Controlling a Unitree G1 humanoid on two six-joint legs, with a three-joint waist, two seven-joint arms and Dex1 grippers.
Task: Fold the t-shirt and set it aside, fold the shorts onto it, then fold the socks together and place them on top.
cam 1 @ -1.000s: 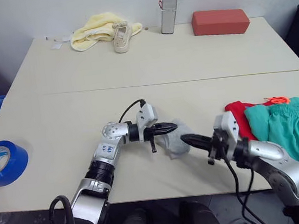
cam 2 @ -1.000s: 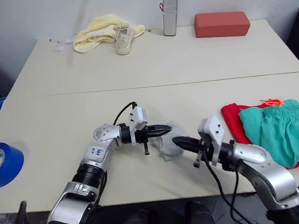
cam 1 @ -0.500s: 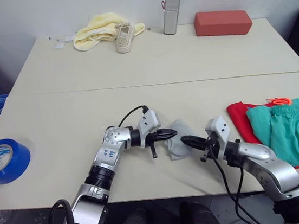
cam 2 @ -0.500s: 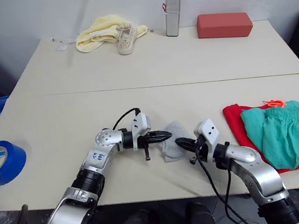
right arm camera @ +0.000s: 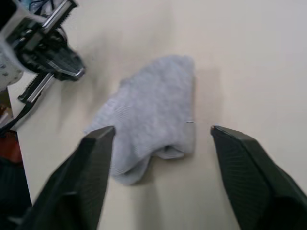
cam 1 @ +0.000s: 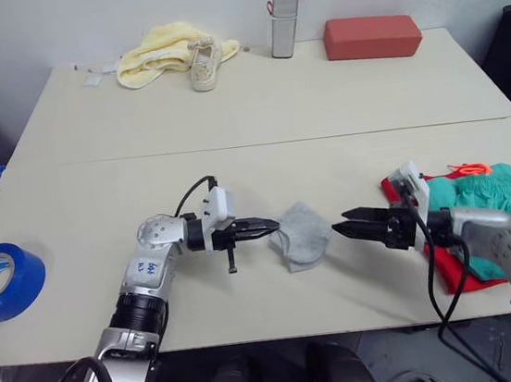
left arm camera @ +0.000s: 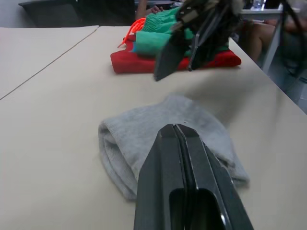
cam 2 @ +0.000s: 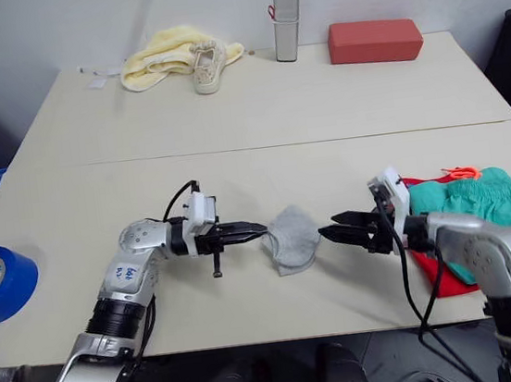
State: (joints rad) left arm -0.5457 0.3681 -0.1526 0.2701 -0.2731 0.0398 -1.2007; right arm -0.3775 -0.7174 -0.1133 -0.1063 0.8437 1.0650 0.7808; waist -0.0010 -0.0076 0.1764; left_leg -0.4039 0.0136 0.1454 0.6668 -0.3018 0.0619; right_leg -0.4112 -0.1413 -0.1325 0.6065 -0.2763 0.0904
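Far beyond the socks, across the desk: pale yellow cloth, beige shoe, silver cylinder, red-brown block. Blue tape roll well off past the left claw. Nothing between socks and either claw. Left claw pressed narrow, tips just short of the folded socks. Right claw spread wide, near the socks on the opposite side, apart. Behind it, shorts atop t-shirt.
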